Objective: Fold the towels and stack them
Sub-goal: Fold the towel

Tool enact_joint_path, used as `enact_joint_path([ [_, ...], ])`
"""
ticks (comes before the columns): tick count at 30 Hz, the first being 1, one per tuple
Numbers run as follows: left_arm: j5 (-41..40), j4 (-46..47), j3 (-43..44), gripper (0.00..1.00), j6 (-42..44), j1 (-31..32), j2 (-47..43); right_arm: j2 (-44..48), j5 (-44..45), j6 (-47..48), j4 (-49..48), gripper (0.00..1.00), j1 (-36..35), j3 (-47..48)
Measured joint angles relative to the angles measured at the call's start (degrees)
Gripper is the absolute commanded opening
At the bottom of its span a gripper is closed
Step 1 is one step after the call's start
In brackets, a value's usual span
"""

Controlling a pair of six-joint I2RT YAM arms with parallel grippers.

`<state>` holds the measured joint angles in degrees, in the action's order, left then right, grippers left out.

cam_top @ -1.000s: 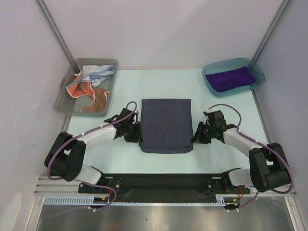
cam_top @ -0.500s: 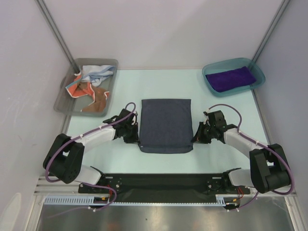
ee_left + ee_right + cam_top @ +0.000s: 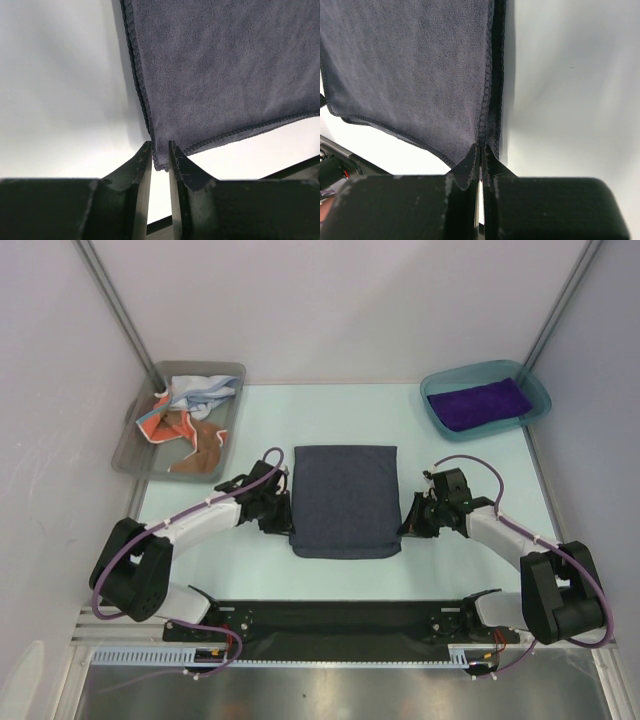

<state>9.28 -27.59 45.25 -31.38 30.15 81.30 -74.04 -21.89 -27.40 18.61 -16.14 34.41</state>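
Observation:
A folded dark grey-blue towel (image 3: 345,500) lies flat mid-table between both arms. My left gripper (image 3: 285,525) is at its near-left corner. In the left wrist view that gripper (image 3: 160,150) has its jaws slightly apart, with the towel's (image 3: 225,65) corner between the tips. My right gripper (image 3: 405,527) is at the near-right corner. In the right wrist view it (image 3: 482,150) is shut on the towel's (image 3: 410,65) hemmed edge. A purple towel (image 3: 478,403) lies in the teal bin (image 3: 540,390). Crumpled orange-red (image 3: 190,430) and pale (image 3: 200,390) towels fill the grey bin (image 3: 135,455).
The grey bin sits at the back left and the teal bin at the back right, both beyond the arms. Enclosure walls stand close on both sides. A black rail (image 3: 340,615) runs along the near edge between the arm bases.
The left jaws closed on the towel's near-left corner and have since parted a little. The right jaws closed on the near-right edge and stay shut. The towel barely shifted.

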Motion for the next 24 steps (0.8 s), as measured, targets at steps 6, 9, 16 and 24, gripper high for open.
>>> enact_joint_path([
  [6, 0.00, 0.04, -0.26, 0.31, -0.17, 1.18, 0.00, 0.02, -0.04, -0.02, -0.07, 0.00, 0.00, 0.00],
  [9, -0.07, 0.02, -0.50, 0.32, -0.24, 1.75, 0.02, 0.07, -0.04, -0.02, -0.07, 0.00, 0.00, -0.02],
  [16, -2.82, -0.83, -0.52, 0.32, -0.24, 3.28, 0.02, 0.61, -0.07, 0.00, -0.09, 0.00, 0.00, -0.04],
  [24, -3.10, -0.85, -0.52, 0.15, -0.76, 3.48, 0.02, 0.83, -0.07, -0.02, -0.11, 0.00, 0.00, -0.15],
])
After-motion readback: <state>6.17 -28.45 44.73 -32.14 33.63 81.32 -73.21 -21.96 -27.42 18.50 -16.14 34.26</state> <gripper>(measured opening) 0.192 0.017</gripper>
